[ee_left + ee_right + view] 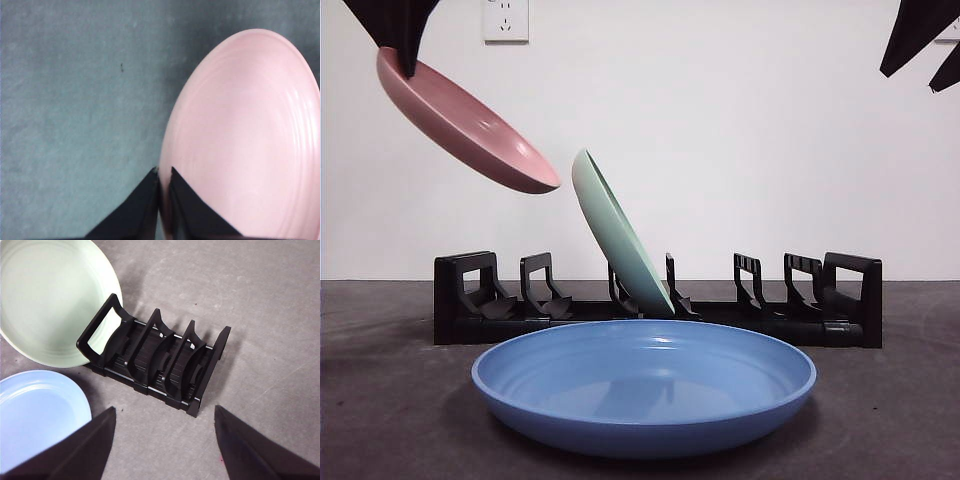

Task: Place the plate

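Pink plate (470,125): rim pinched in my left gripper (164,175), jaws nearly closed, held tilted above the black rack (655,305) | green plate (620,235) leaning in rack | blue plate (644,385) on table | right gripper (165,412): jaws spread, empty.

No readable text, label, brand, number or sign shows in any view. The pink plate (470,125), the green plate (620,235), the blue plate (645,385) and the black rack (465,300) are all unmarked. The wall socket (506,19), at about 11 o'clock in the front view, bears no legible lettering.
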